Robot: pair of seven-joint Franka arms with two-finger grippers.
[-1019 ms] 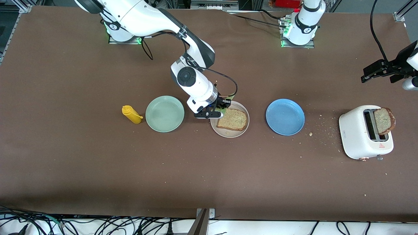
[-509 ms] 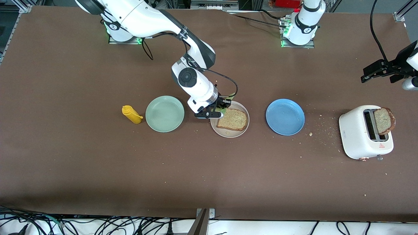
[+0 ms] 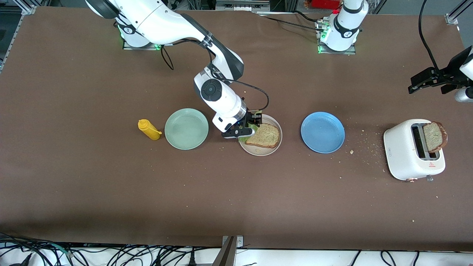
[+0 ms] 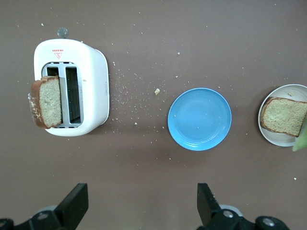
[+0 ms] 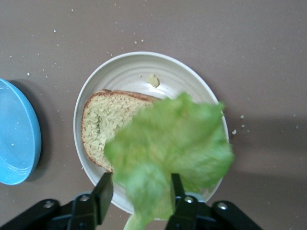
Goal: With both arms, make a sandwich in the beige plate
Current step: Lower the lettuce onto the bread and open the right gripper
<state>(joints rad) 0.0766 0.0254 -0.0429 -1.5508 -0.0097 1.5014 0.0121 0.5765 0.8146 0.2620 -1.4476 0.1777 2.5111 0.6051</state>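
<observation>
Overhead, the right gripper [image 3: 252, 123] hangs low over the beige plate [image 3: 260, 152] at the middle of the frame. Its fingers [image 5: 103, 190] are parted, and a blurred green lettuce leaf [image 5: 172, 139] sits loose between them, over the plate's rim toward the right arm's end. Whether the leaf touches either finger cannot be told. One wholegrain bread slice [image 3: 263, 135] lies flat on that plate and part of the leaf covers it.

The left gripper [image 3: 412, 88] waits in the air at the right edge of the frame, at the left arm's end of the table [image 3: 236, 207]. It is spread wide and holds nothing.

The whole lower quarter of the brown table is bare, as is a broad band between the plates and the arm bases. Gaps separate the plates in their row.

By count there are three plates: mint-green [image 3: 186, 128], beige and blue [image 3: 322, 132]. There are two bread slices, and the second slice [image 3: 434, 136] stands up out of a slot of the single white toaster [image 3: 410, 155]. One yellow squeeze bottle [image 3: 149, 129] lies just beside the mint-green plate. Crumbs [image 3: 366, 147] are scattered between the blue plate and the toaster.
</observation>
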